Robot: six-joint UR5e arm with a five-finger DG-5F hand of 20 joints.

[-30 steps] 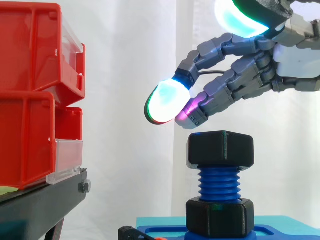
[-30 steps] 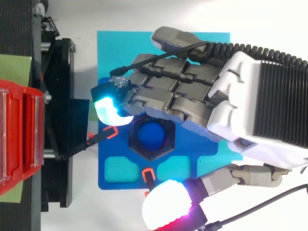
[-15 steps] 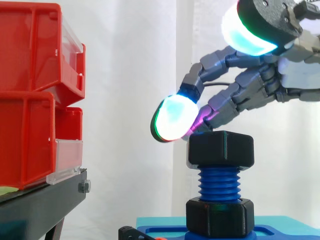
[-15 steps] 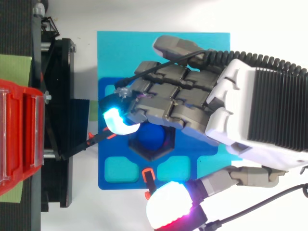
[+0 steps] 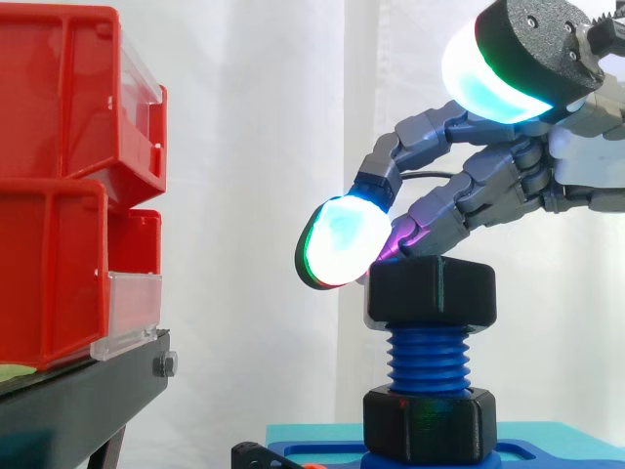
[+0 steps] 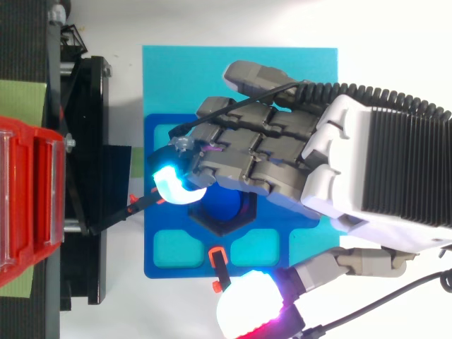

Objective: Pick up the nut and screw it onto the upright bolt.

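**Nut** (image 5: 432,291) – black, hexagonal, seated on the top end of the upright blue bolt (image 5: 430,357). Several turns of bare thread show below it. From above, the bolt's blue end face shows inside the nut's bore.

**Second black nut** (image 5: 425,425) – at the foot of the bolt, resting on the blue base plate (image 6: 166,138). The plate lies on a cyan mat (image 6: 169,70).

**Hand** (image 5: 576,171) – above the bolt and reaching in from its right in the side view. It holds nothing. The fingers are loosely bent downward over the nut. A white-and-green glowing fingertip (image 5: 342,244) hangs just beside the nut's upper left corner. A magenta-lit one behind it is at the nut's top face; whether it touches cannot be told. The thumb (image 5: 493,83), pad glowing white and cyan, is spread wide, well above the nut and clear of it. The grasp is not closed round the nut.

**Surroundings** – stacked red bins (image 5: 59,186) on a black stand (image 5: 78,401) sit well left of the bolt in the side view. A white curtain (image 5: 254,147) hangs behind it.
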